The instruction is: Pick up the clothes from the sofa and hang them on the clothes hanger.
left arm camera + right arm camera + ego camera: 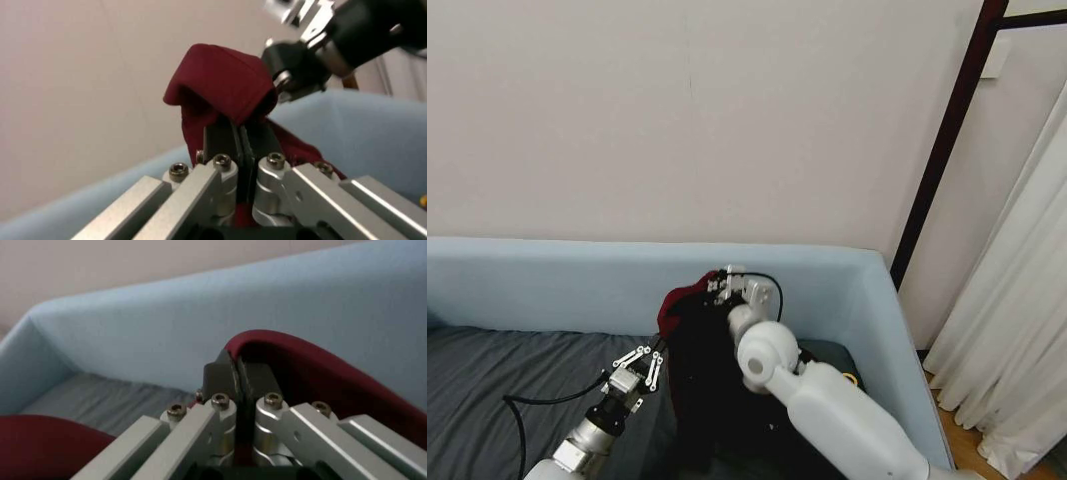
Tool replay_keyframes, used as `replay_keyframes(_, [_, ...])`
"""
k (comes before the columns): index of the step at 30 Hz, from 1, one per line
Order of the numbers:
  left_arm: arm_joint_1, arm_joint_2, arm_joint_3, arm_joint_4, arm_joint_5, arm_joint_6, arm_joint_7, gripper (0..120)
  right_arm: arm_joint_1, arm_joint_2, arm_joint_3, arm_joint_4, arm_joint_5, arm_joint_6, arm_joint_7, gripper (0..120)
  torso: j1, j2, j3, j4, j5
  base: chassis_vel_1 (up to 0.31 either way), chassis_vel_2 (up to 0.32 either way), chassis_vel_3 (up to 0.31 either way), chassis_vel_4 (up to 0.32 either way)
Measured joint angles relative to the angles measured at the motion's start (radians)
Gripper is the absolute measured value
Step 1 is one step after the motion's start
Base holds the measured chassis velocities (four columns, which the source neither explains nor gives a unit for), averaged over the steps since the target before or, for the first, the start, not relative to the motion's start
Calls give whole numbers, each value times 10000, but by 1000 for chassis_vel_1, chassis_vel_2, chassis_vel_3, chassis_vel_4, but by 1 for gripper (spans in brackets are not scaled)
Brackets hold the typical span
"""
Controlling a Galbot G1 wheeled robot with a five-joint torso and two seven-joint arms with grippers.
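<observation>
dark red garment (702,385) is up off the seat, held in front of the sofa (547,285) backrest near its right end, its lower part hanging down toward the grey seat cushion (497,365). right gripper (727,283) is at the top fold with its fingers pressed together on the cloth edge; the right wrist view shows red fabric caught between the pads. left gripper (655,350) is lower and to the left, pinching the garment's side edge; the left wrist view shows its pads closed on a thin layer of cloth, with the right gripper just beyond the fold. both holds look shallow, only a rim of fabric in each. risks, as judged: (1) cloth slips out of either pinch when the arms lift or spread, since so little is caught; (2) the grippers sit close together, so the bulk hangs bunched and may not drape over a bar; (3) the trailing hem drags on the cushion or snags the sofa end on the way to the dark post (942,150) at right, likely the hanger frame; (4) swinging cloth catches the curtain (1017,330) beside that post.
</observation>
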Motion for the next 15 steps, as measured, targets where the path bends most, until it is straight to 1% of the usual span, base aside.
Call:
replay_keyframes(1, [77,-160,-7,299,30,-43,47,0,-215,62,-149,-198,-337,80,-107,0,0,0,0,4,-2,0,0,0,0])
replay_keyframes(2, [77,-160,-7,299,30,-43,47,0,-215,62,-149,-198,-337,80,-107,0,0,0,0,4,-2,0,0,0,0])
replay_keyframes(4, [127,-454,20,963,193,-99,209,0,-657,207,-295,-702,-1045,223,-181,0,0,0,0,1,-1,0,0,0,0])
replay_keyframes(6, [142,-602,107,1533,653,-114,385,0,-980,430,-229,-1244,-1601,287,-192,0,0,0,1,-3,-2,0,0,0,0])
replay_keyframes(7, [142,-602,107,1533,653,-114,385,0,-980,430,-229,-1244,-1601,287,-192,0,0,0,1,-3,-2,0,0,0,0])
replay_keyframes(9, [105,-678,186,2110,1320,-119,283,0,-1199,736,-28,-1944,-2029,376,-165,0,0,0,1,-1,0,0,0,0,0])
replay_keyframes(11, [84,-735,200,2364,1537,-119,138,0,-1259,896,-21,-2410,-2193,450,-205,0,0,0,2,-3,0,0,0,0,0])
replay_keyframes(13, [84,-735,200,2364,1537,-119,138,0,-1259,896,-21,-2410,-2193,450,-205,0,0,0,2,-3,0,0,0,0,0])
replay_keyframes(15, [112,-897,123,2553,1821,-120,69,0,-1275,1110,-130,-2898,-2375,655,-592,7,0,0,2,-2,1,0,0,0,0])
